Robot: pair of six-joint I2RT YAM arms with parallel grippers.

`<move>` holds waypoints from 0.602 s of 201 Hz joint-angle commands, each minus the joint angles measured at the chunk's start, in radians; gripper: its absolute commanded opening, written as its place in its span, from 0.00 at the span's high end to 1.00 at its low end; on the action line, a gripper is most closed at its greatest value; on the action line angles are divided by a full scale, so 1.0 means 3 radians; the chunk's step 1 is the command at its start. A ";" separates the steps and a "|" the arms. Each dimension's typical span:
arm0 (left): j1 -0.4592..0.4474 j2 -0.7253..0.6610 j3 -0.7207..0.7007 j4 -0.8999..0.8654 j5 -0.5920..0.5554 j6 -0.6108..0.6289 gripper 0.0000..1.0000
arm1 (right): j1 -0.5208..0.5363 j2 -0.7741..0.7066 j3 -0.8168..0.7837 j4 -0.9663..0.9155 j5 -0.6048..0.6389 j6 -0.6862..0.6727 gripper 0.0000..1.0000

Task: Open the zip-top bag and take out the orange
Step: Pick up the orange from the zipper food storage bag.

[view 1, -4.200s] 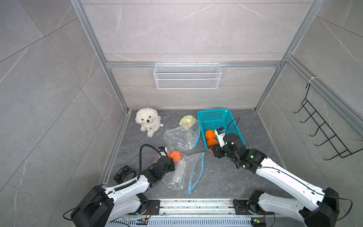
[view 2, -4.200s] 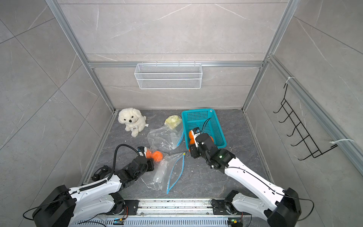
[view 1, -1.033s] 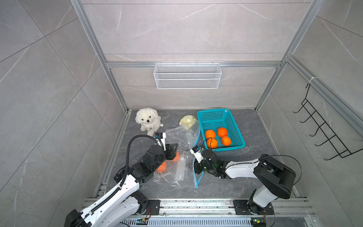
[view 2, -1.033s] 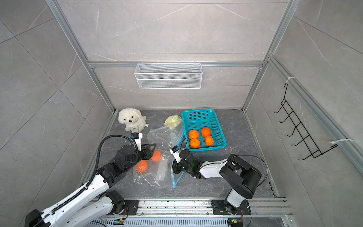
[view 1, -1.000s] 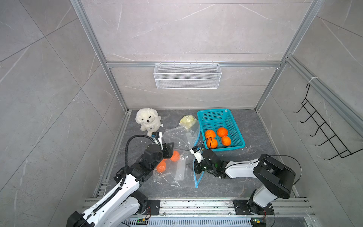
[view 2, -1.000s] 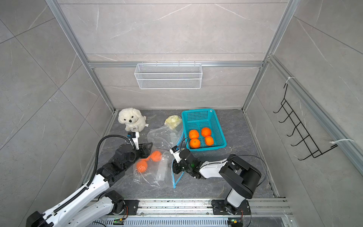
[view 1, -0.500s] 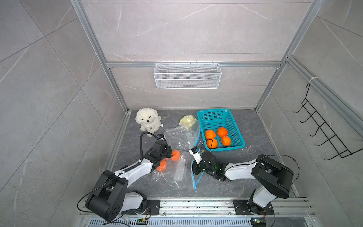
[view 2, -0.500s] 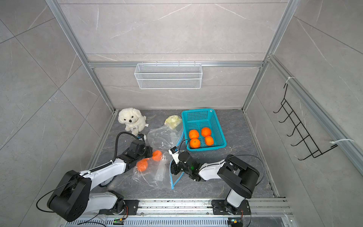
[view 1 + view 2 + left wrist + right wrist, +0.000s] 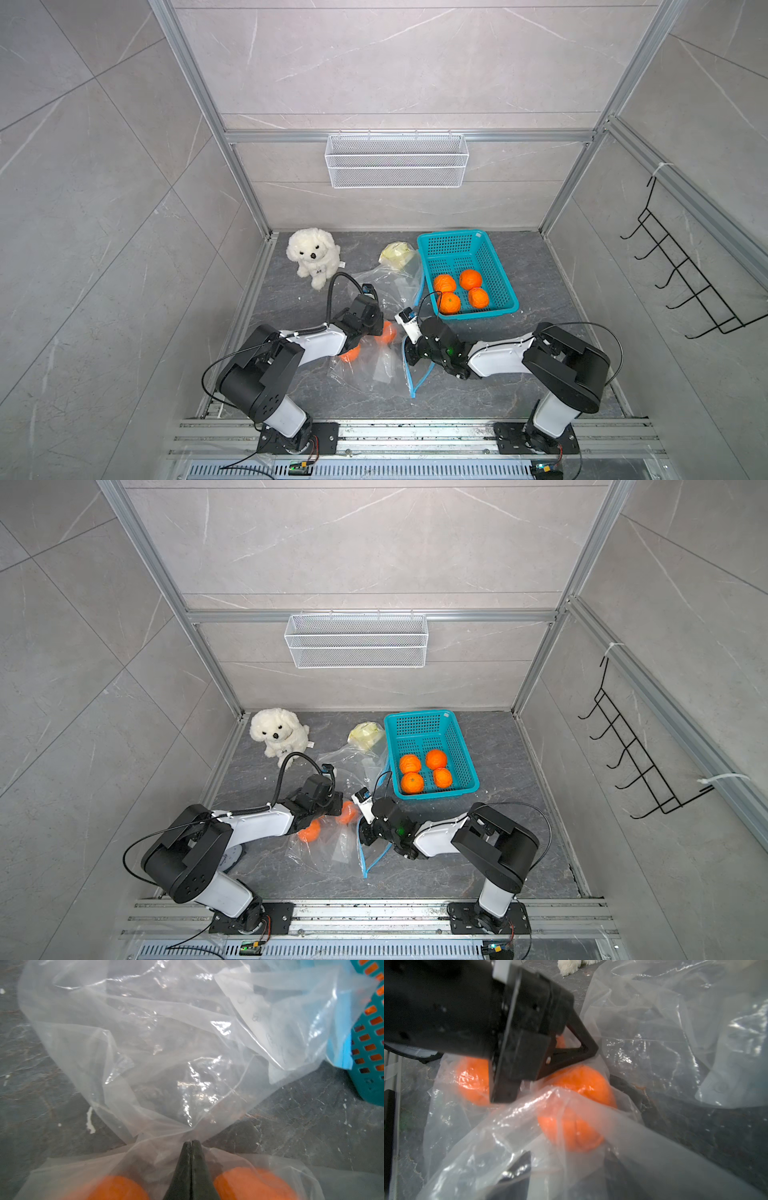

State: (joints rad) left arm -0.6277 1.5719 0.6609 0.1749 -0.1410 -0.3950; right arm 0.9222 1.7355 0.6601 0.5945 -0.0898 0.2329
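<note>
The clear zip-top bag (image 9: 376,368) (image 9: 332,852) with a blue zip strip lies crumpled on the floor between the arms. Two oranges sit inside it, one (image 9: 389,331) (image 9: 575,1109) near the mouth and another (image 9: 351,353) (image 9: 473,1078) further left. My left gripper (image 9: 191,1142) (image 9: 380,328) (image 9: 595,1050) is shut, pinching a fold of the bag's film between the two oranges (image 9: 116,1188) (image 9: 253,1185). My right gripper (image 9: 568,1174) (image 9: 409,351) is open at the bag's blue mouth. Its fingers are veiled by film, and the nearer orange lies just beyond their tips.
A teal basket (image 9: 453,237) holding several oranges stands behind and to the right. A second, empty clear bag (image 9: 386,282) and a yellow crumpled wad (image 9: 395,251) lie beside it. A white plush dog (image 9: 313,257) sits at the back left. A wire shelf (image 9: 397,160) hangs on the back wall.
My left arm has come down low over the bag and its gripper has closed on the film. My right gripper has come down at the bag's mouth.
</note>
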 commanded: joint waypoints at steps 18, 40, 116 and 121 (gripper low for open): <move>-0.0070 0.0055 -0.0058 -0.0050 -0.0103 0.0073 1.00 | 0.0020 0.0172 0.0143 -0.0054 0.0340 -0.0136 0.33; -0.0133 0.0112 -0.0070 0.0055 -0.0078 0.0140 1.00 | 0.0020 0.0312 0.0308 -0.0094 0.0300 -0.0225 0.23; -0.0334 0.0177 -0.0018 0.0092 -0.0142 0.0254 1.00 | 0.0067 0.0684 0.0925 -0.0591 0.0013 -0.0468 0.29; -0.0334 0.0165 -0.0029 0.0089 -0.0162 0.0240 1.00 | 0.0066 0.0671 0.0903 -0.0595 0.0016 -0.0467 0.32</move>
State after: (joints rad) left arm -0.6750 1.6104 0.6571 0.2085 -0.2771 -0.3370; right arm 0.9234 1.9060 0.8787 0.4374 -0.0444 0.1116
